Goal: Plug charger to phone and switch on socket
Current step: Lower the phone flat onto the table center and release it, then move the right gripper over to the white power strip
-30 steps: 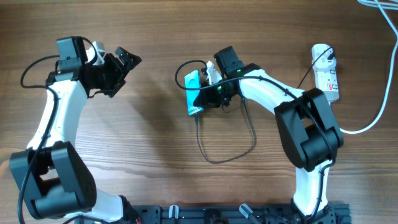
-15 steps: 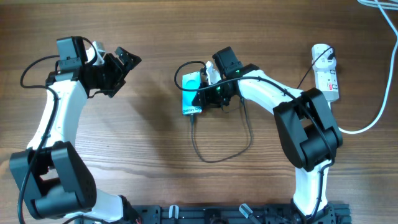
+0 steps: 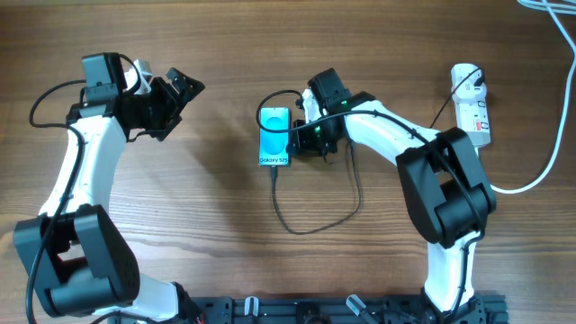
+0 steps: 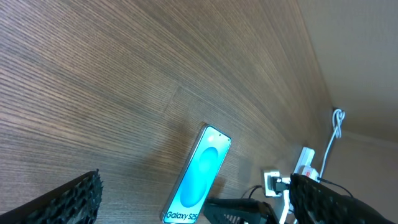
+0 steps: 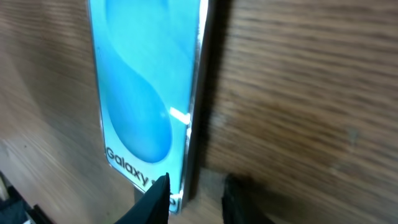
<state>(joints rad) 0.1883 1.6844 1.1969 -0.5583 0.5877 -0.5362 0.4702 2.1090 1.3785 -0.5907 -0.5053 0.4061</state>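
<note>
Overhead: Galaxy S25 phone lying flat just beside right gripper
Right gripper: hovering slightly parted, empty
Left gripper: gaping wide

Phone flat on table — left claw spread wide; socket beyond.

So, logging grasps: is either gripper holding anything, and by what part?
Nothing looks held: right gripper straddles the phone edge, jaws loose; left gripper empty.

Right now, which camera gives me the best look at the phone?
Overhead: the whole phone lies flat, screen up. Left wrist shows it slanted, its lower end at the frame edge. Right wrist shows only a blurred close-up of one end.
</note>
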